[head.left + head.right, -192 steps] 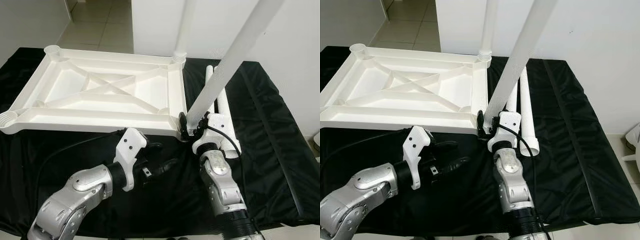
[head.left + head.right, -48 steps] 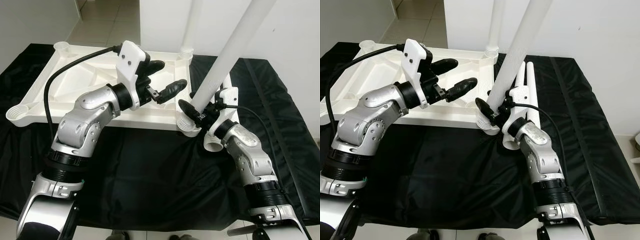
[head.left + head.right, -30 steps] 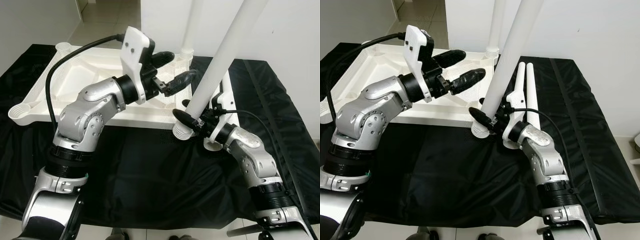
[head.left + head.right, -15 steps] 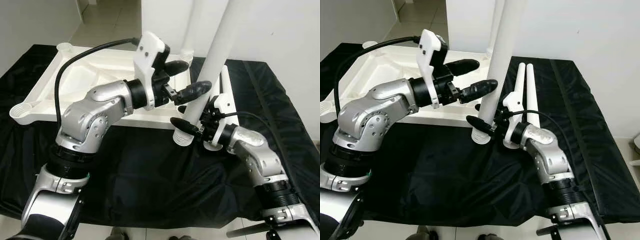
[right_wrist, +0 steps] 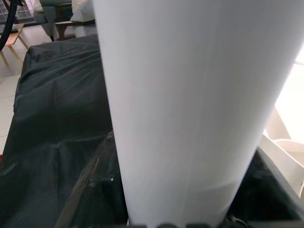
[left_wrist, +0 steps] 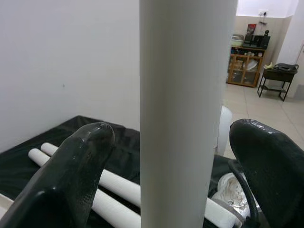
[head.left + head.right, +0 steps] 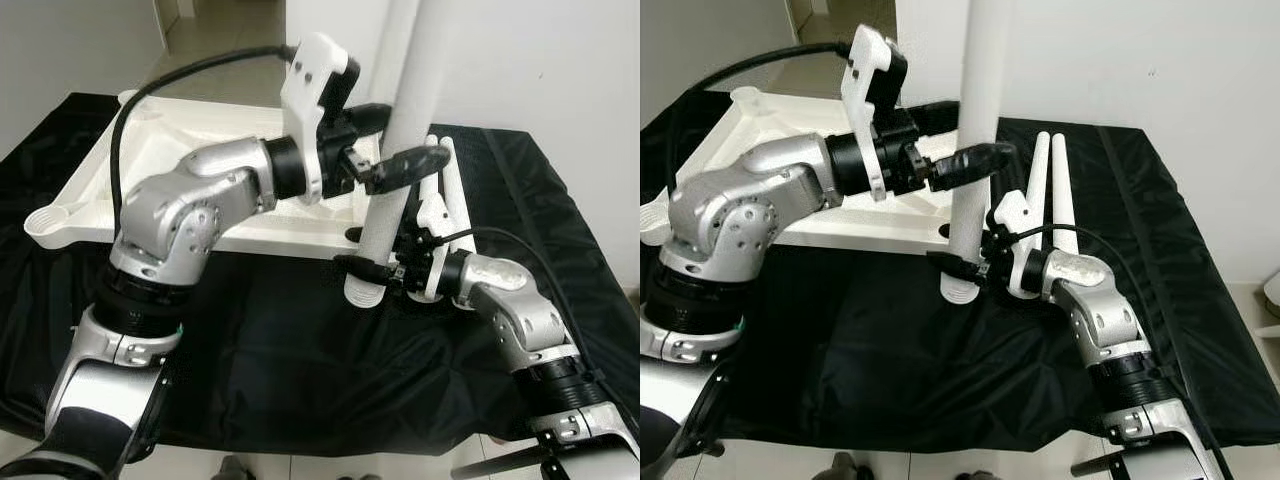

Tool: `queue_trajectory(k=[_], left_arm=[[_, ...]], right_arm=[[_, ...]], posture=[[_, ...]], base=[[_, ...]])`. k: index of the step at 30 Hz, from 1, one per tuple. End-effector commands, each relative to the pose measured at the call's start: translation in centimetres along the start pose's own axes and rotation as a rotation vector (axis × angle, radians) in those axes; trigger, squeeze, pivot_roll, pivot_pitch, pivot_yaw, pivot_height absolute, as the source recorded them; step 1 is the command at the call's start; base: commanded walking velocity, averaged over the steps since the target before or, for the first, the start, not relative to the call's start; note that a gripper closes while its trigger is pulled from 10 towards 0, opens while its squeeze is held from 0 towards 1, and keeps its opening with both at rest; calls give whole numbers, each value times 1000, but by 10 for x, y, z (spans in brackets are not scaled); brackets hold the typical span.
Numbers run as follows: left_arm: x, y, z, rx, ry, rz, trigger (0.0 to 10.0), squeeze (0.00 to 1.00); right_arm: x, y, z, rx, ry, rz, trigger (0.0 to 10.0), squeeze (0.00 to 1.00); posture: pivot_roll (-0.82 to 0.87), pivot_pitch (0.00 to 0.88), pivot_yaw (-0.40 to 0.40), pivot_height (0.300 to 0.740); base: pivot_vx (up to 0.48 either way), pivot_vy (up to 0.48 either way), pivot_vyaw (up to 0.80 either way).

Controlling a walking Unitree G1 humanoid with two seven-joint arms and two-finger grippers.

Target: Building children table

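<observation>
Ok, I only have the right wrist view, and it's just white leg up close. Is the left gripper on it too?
Observer: The left gripper straddles the leg higher up, fingers open, with gaps on both sides.
Operator: And where is my right gripper on it?
Observer: The right gripper clamps it near the bottom, just above the ribbed end.
Operator: Is that end in a socket?
Observer: No, it hangs over the cloth, just in front of the tabletop edge.
Operator: Any legs left?
Observer: Two spare legs lie on the cloth behind your right gripper.
</observation>
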State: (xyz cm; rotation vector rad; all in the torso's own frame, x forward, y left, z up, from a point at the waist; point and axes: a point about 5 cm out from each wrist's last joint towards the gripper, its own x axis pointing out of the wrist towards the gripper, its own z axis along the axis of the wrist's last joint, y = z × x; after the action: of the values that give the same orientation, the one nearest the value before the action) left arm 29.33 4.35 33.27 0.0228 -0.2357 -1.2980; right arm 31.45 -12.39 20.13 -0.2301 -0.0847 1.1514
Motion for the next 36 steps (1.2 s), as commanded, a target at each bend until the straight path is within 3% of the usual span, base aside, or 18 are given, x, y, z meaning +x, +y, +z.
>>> queue_trajectory(k=[1, 7, 8, 9, 11, 12, 20, 27, 28, 29, 30, 31, 32, 36], left_arm=[[1, -8, 7, 2, -2, -140, 10000, 0], [4, -13, 8, -27, 8, -197, 10000, 0], [4, -14, 8, -32, 14, -204, 6471, 0], [5, -15, 7, -26, 29, -208, 1216, 0], [5, -14, 5, -18, 45, -207, 1216, 0], [5, -13, 5, -28, 55, -197, 0, 0], [4, -13, 4, -49, 53, -228, 0, 0], [5, -9, 2, -48, 68, -193, 0, 0], [4, -8, 1, -39, 79, -172, 2039, 0], [4, -8, 1, -39, 79, -172, 2039, 0], [3, -7, 1, -33, 87, -158, 10000, 0], [3, -7, 1, -33, 87, -158, 10000, 0], [2, -6, 2, -32, 82, -145, 10000, 0], [2, -2, 4, -23, 76, -91, 10000, 0]], right_arm=[[-1, -1, 1, -19, 23, 16, 10000, 0], [-2, -1, 1, -28, 36, 24, 10000, 0], [-2, -2, 1, -30, 39, 26, 10000, 0], [-3, -2, 1, -31, 42, 27, 10000, 0], [-3, -3, 1, -32, 45, 29, 10000, 0], [-4, -3, 1, -34, 46, 31, 10000, 0], [-4, -6, 4, -40, 50, 35, 10000, 0], [-3, -9, 7, -30, 41, 21, 10000, 0], [-2, -9, 8, -27, 27, 10, 10000, 0], [-2, -9, 8, -27, 27, 10, 10000, 0], [-2, -10, 9, -26, 17, 4, 10000, 455], [-2, -10, 9, -26, 17, 4, 10000, 455], [-1, -11, 10, -12, -2, -28, 10000, 1000], [1, -13, 11, 12, -39, -73, 10000, 1000]], posture=[[3, 29, -44, 740], [1, 32, -40, 740], [1, 33, -40, 740], [2, 34, -41, 740], [2, 34, -41, 740], [1, 35, -40, 740], [3, 42, -42, 740], [7, 61, -40, 740], [6, 68, -38, 740], [6, 68, -38, 740], [6, 68, -38, 740], [6, 68, -38, 740], [7, 75, -36, 740], [6, 79, -34, 740]], base=[[0, 0, 0], [0, 0, 0], [0, 0, 0], [0, 0, 0], [0, 0, 0], [0, 0, 0], [0, 0, 0], [0, 0, 0], [0, 0, 0], [0, 0, 0], [0, 0, 0], [0, 0, 0], [0, 0, 0], [0, 0, 0]])
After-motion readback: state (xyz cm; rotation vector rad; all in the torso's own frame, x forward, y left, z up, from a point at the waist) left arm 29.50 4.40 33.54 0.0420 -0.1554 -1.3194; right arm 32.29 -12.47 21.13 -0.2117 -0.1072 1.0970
